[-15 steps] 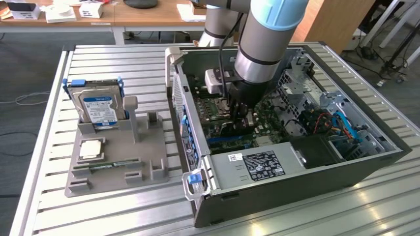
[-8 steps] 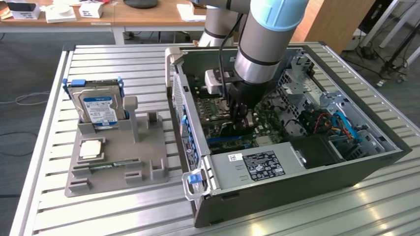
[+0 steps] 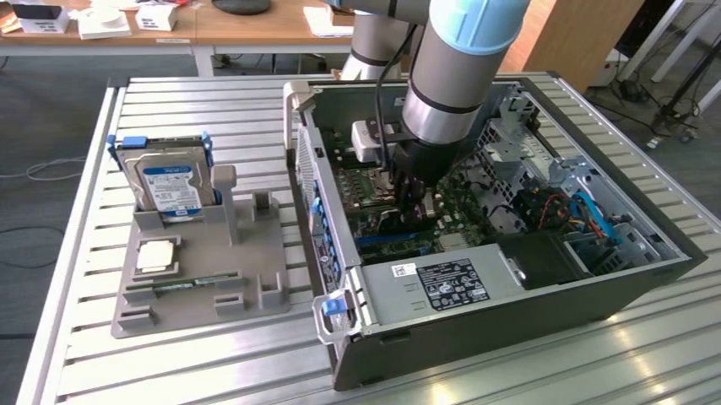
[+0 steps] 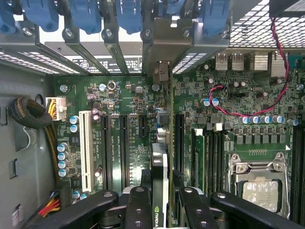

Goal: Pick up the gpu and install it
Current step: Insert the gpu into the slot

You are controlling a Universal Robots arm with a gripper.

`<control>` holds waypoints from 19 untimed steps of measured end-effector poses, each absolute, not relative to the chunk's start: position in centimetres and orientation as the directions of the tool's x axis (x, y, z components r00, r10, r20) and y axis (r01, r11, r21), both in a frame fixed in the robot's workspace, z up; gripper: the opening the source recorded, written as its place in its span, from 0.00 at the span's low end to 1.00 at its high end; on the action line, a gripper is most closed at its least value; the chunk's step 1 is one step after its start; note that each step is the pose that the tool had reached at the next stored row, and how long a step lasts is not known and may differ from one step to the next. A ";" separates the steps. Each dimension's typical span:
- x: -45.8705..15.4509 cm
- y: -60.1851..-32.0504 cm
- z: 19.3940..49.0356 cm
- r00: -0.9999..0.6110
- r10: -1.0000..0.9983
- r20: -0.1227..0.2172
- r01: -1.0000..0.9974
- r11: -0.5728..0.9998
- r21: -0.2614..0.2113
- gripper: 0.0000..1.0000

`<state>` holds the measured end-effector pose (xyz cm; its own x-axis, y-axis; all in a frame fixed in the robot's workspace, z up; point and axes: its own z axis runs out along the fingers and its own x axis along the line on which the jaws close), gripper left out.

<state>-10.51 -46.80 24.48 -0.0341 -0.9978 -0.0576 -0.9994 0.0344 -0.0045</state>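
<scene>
Gripper (image 4: 161, 202) first: its black fingers (image 4: 138, 205) stand partly open and press on either face of the gpu (image 4: 160, 164), which sits on edge between them (a maker's logo shows on the card's upper rim). The card runs straight ahead of the gripper, low over the motherboard (image 4: 124, 95), and its far end meets the metal bracket (image 4: 162, 71) at the rear slot openings. Whether its lower edge is seated in a connector cannot be told. Just beside the gripper on one side lies the CPU socket (image 4: 259, 176). On the other side, a little further off, stands a long white slot (image 4: 86, 148). Beyond the card's far end a row of blue latches (image 4: 86, 14) lines the back of the case.

In the exterior view the gripper (image 3: 411, 192) reaches down into the open computer case (image 3: 541, 304). Well away from it, toward the exterior view's left, a grey holder (image 3: 253, 253) on the slatted table (image 3: 169, 371) carries a hard drive (image 3: 169, 181) standing upright.
</scene>
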 end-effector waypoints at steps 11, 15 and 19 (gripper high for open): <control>-10.5 -46.8 24.5 -0.034 -0.998 -0.058 -0.999 0.034 -0.005 0.27; -10.5 -46.8 24.5 -0.034 -0.998 -0.058 -0.999 0.034 -0.005 0.27; -10.5 -46.9 24.5 -0.034 -0.998 -0.058 -0.999 0.034 -0.005 0.27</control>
<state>-10.51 -46.94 24.45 -0.0341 -0.9977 -0.0583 -0.9994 0.0344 -0.0046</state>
